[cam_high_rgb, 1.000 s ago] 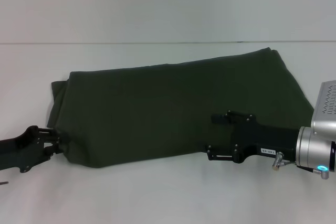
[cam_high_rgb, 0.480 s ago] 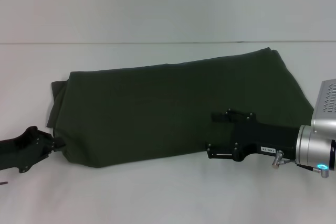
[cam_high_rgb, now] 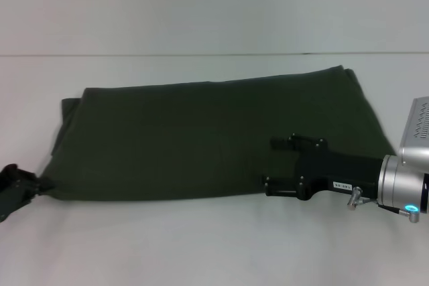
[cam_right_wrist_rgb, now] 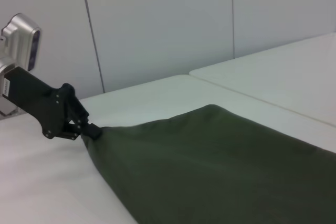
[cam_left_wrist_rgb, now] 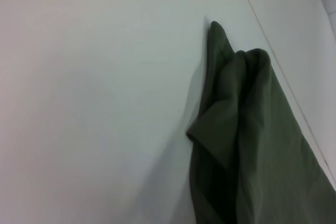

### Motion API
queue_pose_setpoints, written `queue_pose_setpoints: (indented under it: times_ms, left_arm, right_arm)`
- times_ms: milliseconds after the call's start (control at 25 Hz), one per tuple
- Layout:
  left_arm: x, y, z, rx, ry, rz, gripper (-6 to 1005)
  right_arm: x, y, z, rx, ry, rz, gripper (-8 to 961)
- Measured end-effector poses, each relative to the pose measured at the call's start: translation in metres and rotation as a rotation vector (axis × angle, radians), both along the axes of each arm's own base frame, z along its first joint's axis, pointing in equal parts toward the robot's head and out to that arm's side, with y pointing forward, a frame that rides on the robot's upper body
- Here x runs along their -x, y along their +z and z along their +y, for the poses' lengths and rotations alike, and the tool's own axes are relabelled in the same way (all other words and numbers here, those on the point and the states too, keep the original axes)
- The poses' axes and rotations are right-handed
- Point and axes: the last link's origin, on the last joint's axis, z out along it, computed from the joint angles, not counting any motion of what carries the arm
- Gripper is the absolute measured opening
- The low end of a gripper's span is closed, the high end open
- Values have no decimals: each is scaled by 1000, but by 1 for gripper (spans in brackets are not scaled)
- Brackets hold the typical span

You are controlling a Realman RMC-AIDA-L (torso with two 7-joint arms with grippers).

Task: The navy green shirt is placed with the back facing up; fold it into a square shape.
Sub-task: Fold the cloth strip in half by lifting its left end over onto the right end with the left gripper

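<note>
While the left gripper (cam_right_wrist_rgb: 86, 129) pinches the near-left corner of the navy green shirt (cam_high_rgb: 214, 142) (lying folded lengthwise on the table (cam_high_rgb: 201, 246)), the right gripper (cam_high_rgb: 278, 185) is wide open, not holding it.

left gripper (cam_high_rgb: 27, 189): partly cut off at head-view edge | right gripper (cam_high_rgb: 281, 169): jaws wide open | navy green shirt (cam_high_rgb: 214, 142): front lettering hidden underneath

Folded navy green shirt (cam_high_rgb: 214, 142), left claw (cam_high_rgb: 30, 185) pinching corner, right claw (cam_high_rgb: 271, 185) at hem
</note>
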Motion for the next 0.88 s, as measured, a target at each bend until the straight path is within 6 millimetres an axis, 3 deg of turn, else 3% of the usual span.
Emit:
queue_pose_setpoints:
  times_ms: [640,880]
  left_arm:
    - [29,52,-17,-119,61,88,7]
    - [12,53,-5,-115,-10,34,8]
  right_arm:
    - [0,1,6,-31,-28,6,916]
    - [-10,0,6,-48,-75,-15,915]
